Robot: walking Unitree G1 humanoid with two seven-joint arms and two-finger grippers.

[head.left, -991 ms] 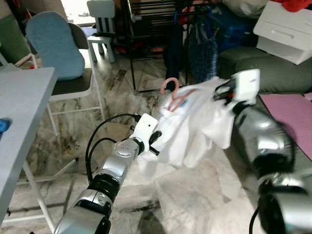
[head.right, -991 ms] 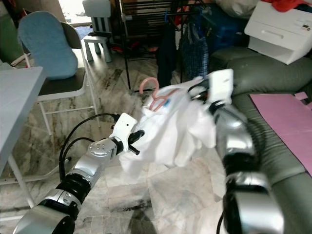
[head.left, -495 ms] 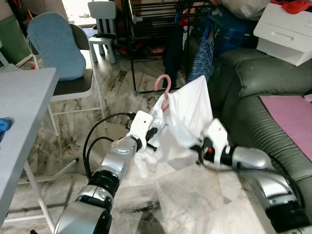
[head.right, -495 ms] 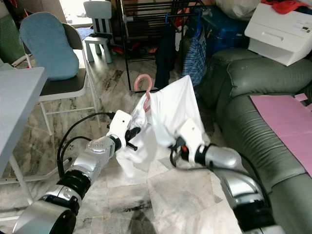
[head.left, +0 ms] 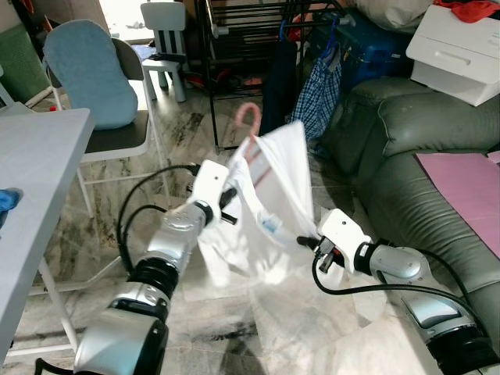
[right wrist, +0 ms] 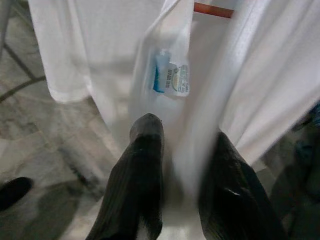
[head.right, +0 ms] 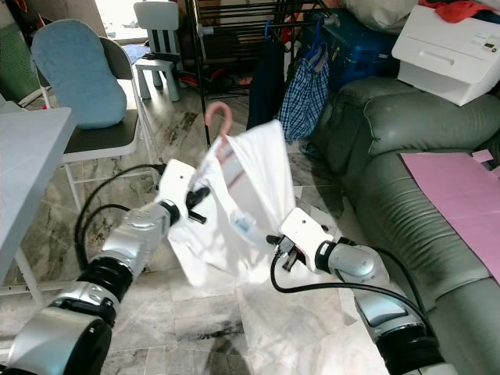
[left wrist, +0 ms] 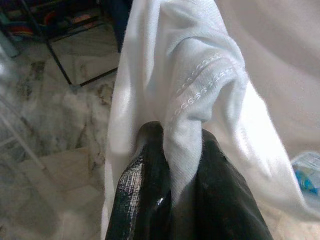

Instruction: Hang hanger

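A white shirt (head.left: 269,187) on a pink hanger (head.left: 247,121) is held up in the air above the marble floor (head.left: 234,328), in front of a black clothes rack (head.left: 234,47). The hanger's hook is seen sticking up above the shirt's collar, near the rack but not on any rail.

The left gripper (left wrist: 172,165) is clamped on a fold of the shirt's stitched edge; in the left wrist view the cloth is pinched between the two black fingers (left wrist: 145,190). In the head views this gripper (head.left: 226,205) is raised at the shirt's left side, just below the hook.

The right gripper (head.left: 312,244) is reached out low, at the lower right edge of the shirt. In the right wrist view its fingers (right wrist: 145,170) are spread apart, with white cloth blurred between them; whether the cloth is actually gripped cannot be told. A printed label (right wrist: 170,80) inside the shirt and a stretch of the hanger's bar (right wrist: 212,10) are seen beyond them.

A dark garment (head.left: 277,78) and a checked one (head.left: 320,98) are hung on the rack. A green sofa (head.left: 406,156) is stood to the right, and a chair with a blue cushion (head.left: 90,70) and a grey table (head.left: 35,172) to the left.
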